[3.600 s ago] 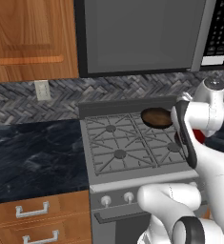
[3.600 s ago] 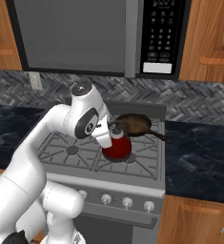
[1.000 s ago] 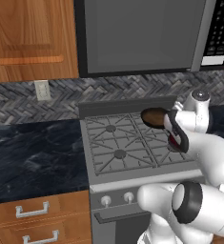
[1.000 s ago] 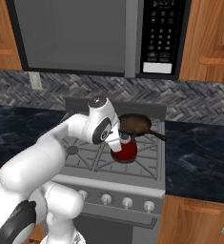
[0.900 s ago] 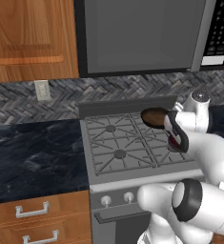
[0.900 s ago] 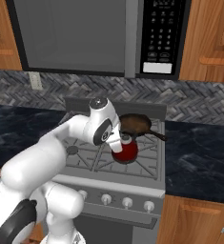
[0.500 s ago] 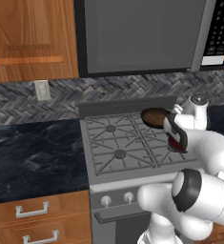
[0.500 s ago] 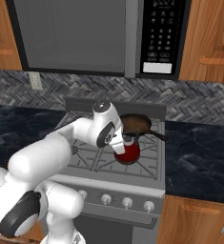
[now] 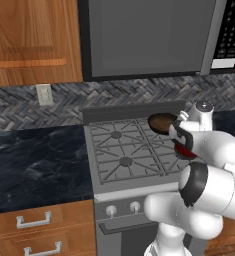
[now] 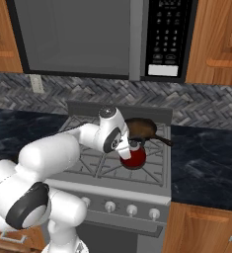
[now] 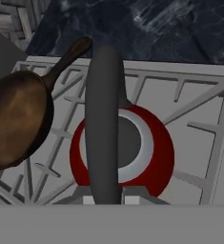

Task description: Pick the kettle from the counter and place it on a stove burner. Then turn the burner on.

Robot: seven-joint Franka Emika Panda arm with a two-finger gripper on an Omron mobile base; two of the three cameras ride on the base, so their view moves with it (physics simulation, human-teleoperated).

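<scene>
The red kettle (image 10: 133,158) is hanging over the grates of the grey stove (image 10: 93,170), at its near right part, just in front of the brown skillet (image 10: 139,128) that is sitting on the far right burner. In the hand view the kettle (image 11: 156,147) is lying directly under the camera, its silvery lid ringed by the red body, and its dark arched handle (image 11: 104,119) is running straight up the middle of the picture from between the fingertips. The claw (image 10: 127,145) is clenched on that handle, carrying the kettle from above. From the pictures I cannot tell whether the kettle's base is touching the grate prongs or hovering just above them.

In the left base view the claw (image 9: 178,136) is showing beside the white forearm, with a sliver of the red kettle (image 9: 185,151) peeking out below it and the skillet (image 9: 161,121) just to the far left of it. The black veined worktop (image 9: 36,160) is stretching away left of the stove (image 9: 119,160), and more of the worktop (image 10: 206,168) is lying to its right.
</scene>
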